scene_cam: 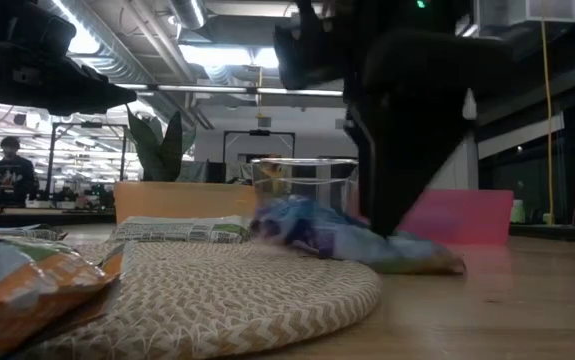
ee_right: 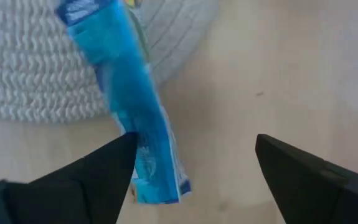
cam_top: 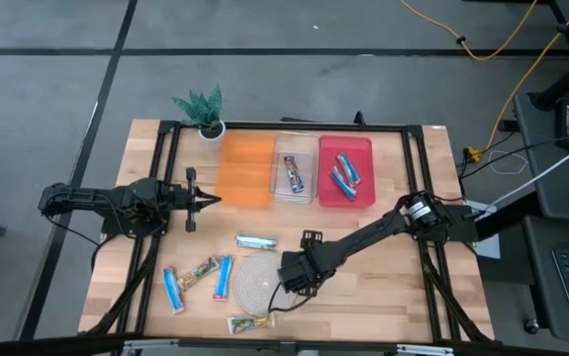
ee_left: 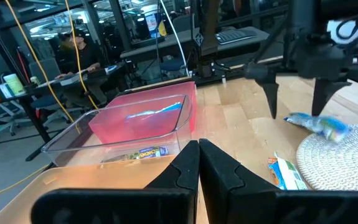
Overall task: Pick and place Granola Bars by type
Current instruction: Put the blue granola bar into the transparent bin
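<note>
I have the right gripper (ee_right: 191, 168) down low at the right edge of the woven mat (cam_top: 254, 282), near the front middle of the tabletop (cam_top: 383, 287). Its fingers (ee_right: 98, 174) are spread wide, and a bright blue bar (ee_right: 126, 93) lies between them, closer to one finger, half on the mat and half on the wood. I can't see that either finger presses on it.

The left gripper (cam_top: 208, 201) waits over the left side of the tabletop, just left of the orange bin (cam_top: 244, 170), with its fingers (ee_left: 185, 168) closed together.

Far side, left to right: the orange bin, the clear bin (cam_top: 294, 188) with one dark-wrapped bar (cam_top: 292, 173) in it, and the red bin (cam_top: 346, 193) with two blue bars (cam_top: 345, 170).

Loose on the tabletop: a silvery-blue bar (cam_top: 256, 241) just beyond the mat, two blue bars (cam_top: 173, 290) and a green-and-gold bar (cam_top: 200, 273) to the left of the mat, and another green-and-gold bar (cam_top: 247, 322) at its near edge.
</note>
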`<state>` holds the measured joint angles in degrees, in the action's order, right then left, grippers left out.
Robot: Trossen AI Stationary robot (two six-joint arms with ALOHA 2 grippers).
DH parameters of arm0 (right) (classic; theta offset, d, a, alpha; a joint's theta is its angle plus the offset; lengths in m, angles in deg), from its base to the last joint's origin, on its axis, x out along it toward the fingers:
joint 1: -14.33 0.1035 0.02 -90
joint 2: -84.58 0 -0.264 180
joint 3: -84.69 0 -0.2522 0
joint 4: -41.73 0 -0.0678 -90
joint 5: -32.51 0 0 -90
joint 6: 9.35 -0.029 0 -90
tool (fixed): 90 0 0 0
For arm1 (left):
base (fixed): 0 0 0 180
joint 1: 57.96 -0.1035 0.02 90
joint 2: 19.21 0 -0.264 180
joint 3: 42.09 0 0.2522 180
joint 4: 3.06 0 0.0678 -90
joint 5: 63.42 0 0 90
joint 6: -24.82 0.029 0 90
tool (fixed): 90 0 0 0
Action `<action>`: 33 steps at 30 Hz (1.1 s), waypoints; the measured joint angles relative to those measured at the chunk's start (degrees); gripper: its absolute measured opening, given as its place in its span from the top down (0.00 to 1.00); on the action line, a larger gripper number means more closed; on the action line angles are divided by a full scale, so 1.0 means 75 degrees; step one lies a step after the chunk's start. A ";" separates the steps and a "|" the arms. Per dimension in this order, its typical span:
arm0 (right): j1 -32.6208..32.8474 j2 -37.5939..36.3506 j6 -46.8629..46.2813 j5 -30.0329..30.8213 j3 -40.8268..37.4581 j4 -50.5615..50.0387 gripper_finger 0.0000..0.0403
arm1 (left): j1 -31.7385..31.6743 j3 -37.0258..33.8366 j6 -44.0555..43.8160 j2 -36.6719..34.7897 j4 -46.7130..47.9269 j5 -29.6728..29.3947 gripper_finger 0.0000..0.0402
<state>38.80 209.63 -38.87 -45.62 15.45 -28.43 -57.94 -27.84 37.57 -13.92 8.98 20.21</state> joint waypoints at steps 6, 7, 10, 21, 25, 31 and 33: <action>-0.0131 0.0000 0.0093 -0.0434 -0.0450 0.0615 0.18 | 0.0000 -0.0002 0.0000 0.0001 0.0000 0.0000 0.99; -0.0150 0.0000 0.0105 -0.0446 -0.0492 0.0656 0.18 | 0.0000 -0.0002 0.0000 -0.0002 0.0000 0.0000 0.99; -0.0210 -0.0005 0.0152 -0.0615 -0.0578 0.0754 0.18 | 0.0000 -0.0002 -0.0003 0.0001 0.0000 0.0000 0.99; -0.0234 -0.0006 0.0152 -0.0929 -0.0559 0.0994 0.29 | 0.0000 -0.0002 0.0000 0.0000 0.0000 0.0000 0.99; -0.0234 0.0000 0.0146 -0.1049 -0.0556 0.0994 0.40 | 0.0000 -0.0002 0.0000 0.0001 0.0000 0.0000 0.99; -0.0234 0.0000 -0.0040 -0.1202 -0.0556 0.0983 0.57 | 0.0000 0.0001 -0.0001 0.0000 0.0000 0.0000 0.99; -0.0234 0.0000 -0.0038 -0.1214 -0.0553 0.0983 0.62 | 0.0000 0.0001 0.0000 -0.0001 0.0000 0.0000 0.99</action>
<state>37.05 209.63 -39.16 -54.72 11.31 -21.06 -57.94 -27.84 37.57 -13.93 8.98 20.21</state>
